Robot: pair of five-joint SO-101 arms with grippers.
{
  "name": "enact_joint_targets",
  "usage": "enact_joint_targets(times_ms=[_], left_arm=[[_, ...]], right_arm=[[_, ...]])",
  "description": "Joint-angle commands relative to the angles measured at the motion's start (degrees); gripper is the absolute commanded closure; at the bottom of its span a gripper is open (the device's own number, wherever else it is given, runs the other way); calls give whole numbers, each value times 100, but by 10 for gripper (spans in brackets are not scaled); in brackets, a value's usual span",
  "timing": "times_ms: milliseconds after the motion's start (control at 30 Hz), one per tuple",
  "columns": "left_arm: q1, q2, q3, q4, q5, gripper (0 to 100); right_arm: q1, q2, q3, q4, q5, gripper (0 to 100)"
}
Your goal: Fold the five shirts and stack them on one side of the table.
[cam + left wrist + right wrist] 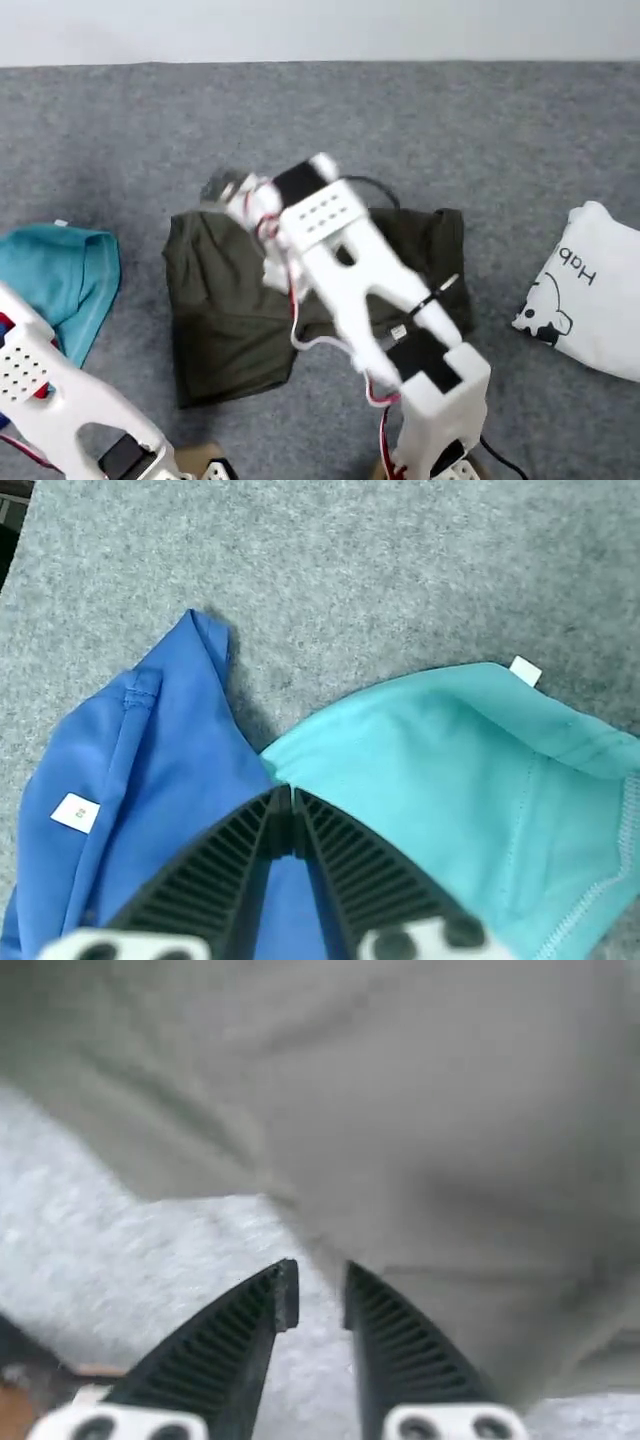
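A dark olive shirt (230, 310) lies roughly folded mid-table. My right arm stretches across it, and my right gripper (218, 188) sits at the shirt's near edge. In the right wrist view the right gripper (318, 1290) is open by a narrow gap, just off the edge of the olive shirt (450, 1110), with nothing between its fingers. My left gripper (292, 805) is shut and empty, hovering where a blue shirt (150, 780) meets a teal shirt (450, 780). The teal shirt (60, 270) lies crumpled at the table's left side.
A folded white shirt (590, 290) with a black print rests at the right edge. The left arm's white body (60, 390) occupies the near left corner. The grey table surface (400, 130) stretches bare behind the olive shirt.
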Motion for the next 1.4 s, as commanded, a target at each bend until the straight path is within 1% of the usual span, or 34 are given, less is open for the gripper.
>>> enact_joint_targets(times_ms=[0,300,533,700,900,1033,1300,1367], left_arm=[[-18,-62,-31,149,-70,994],[-53,-53,-31,149,-62,994],[-44,-44,-31,149,-70,994],[-44,-44,-31,149,-62,994],[-44,-44,-31,149,-62,994],[-53,-44,-31,149,-62,994],[-53,-53,-31,141,-62,994],[-53,-53,-31,141,-62,994]], right_arm=[[-462,-435,413,145,-62,842],[-1508,-418,1073,-286,-62,702],[-2316,-409,1090,-505,-70,698],[-2378,4,1090,-927,-35,699],[-2457,787,826,-831,-9,699],[-2484,1147,404,-637,431,699],[-2457,1965,-220,-356,985,701],[-2440,2167,-396,-321,1108,723]])
